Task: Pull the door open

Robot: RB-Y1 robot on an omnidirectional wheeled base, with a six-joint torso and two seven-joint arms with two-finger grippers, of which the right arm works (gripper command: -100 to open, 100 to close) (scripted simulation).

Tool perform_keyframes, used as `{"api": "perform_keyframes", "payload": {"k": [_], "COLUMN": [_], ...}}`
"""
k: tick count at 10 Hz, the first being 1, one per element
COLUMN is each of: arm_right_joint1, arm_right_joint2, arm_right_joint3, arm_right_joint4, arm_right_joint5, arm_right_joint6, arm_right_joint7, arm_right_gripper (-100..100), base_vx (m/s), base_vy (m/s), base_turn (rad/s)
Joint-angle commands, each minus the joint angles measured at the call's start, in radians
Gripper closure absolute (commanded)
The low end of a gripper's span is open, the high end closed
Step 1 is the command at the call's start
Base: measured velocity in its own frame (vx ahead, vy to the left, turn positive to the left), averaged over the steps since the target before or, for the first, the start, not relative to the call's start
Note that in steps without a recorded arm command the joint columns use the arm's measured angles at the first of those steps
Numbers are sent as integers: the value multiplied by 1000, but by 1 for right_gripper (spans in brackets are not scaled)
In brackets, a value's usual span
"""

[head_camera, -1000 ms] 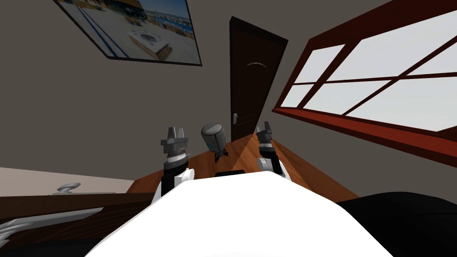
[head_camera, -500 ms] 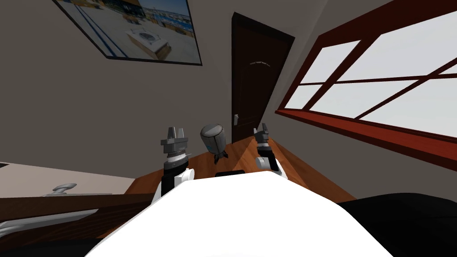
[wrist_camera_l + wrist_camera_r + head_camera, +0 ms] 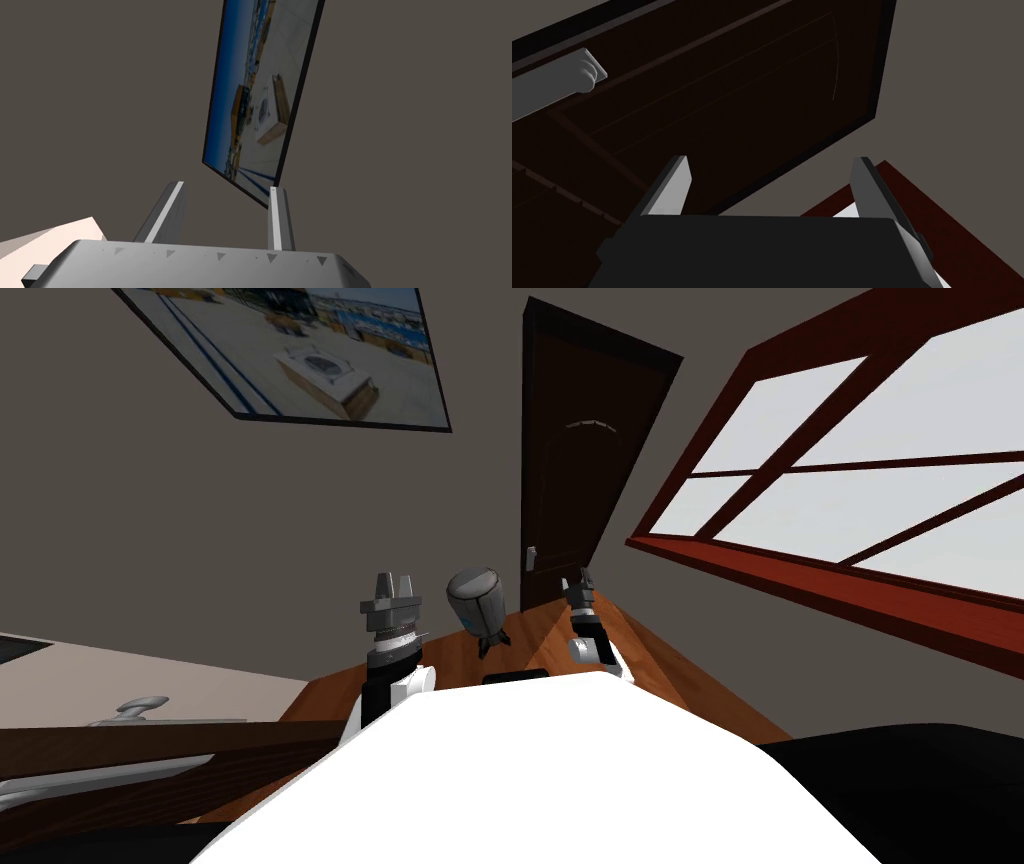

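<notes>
The left gripper (image 3: 392,586) is raised ahead of me, fingers parted on nothing. The right gripper (image 3: 772,165) points at the door (image 3: 585,468) without touching it, jaws wide and empty. The light grey lever handle (image 3: 554,92) sits off to one side of its fingers. The door is dark brown and panelled, and stands shut in the far grey wall beside a red-brown window (image 3: 780,576).

Left hand (image 3: 393,586) upright, fingers parted. Right hand (image 3: 580,581) extended further forward, tilted, fingers spread wide.
</notes>
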Motion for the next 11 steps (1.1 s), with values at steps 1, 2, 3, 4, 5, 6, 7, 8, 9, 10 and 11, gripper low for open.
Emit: {"api": "perform_keyframes", "payload": {"k": [1,2,3,4,5,6,7,8,9,10,11], "arm_right_joint1": [-19,-30,-41,-52,-63,-75,-86,-97,-109,-120,-131], "arm_right_joint2": [-4,-5,-7,-7,-7,-7,-7,-7,-5,-4,-3], "arm_right_joint3": [1,3,5,7,8,10,12,14,16,18,19], "arm_right_joint4": [33,55,76,98,120,142,164,186,208,230,252], "arm_right_joint5": [-14,-22,-30,-38,-46,-54,-63,-71,-79,-87,-95], "arm_right_joint6": [6,9,12,14,17,20,23,25,28,31,34], "arm_right_joint7": [-48,-76,-103,-130,-158,-186,-214,-242,-270,-298,-325], "arm_right_gripper": [-100,-100,-100,-100,-100,-100,-100,-100,-100,-100,-100], "base_vx": [85,86,90,87,76,85,74,88,89,67,79], "base_vy": [-97,-90,-84,-86,-96,-85,-84,-97,-102,-95,-90], "base_turn": [88,102,92,96,113,99,70,104,94,94,101]}}
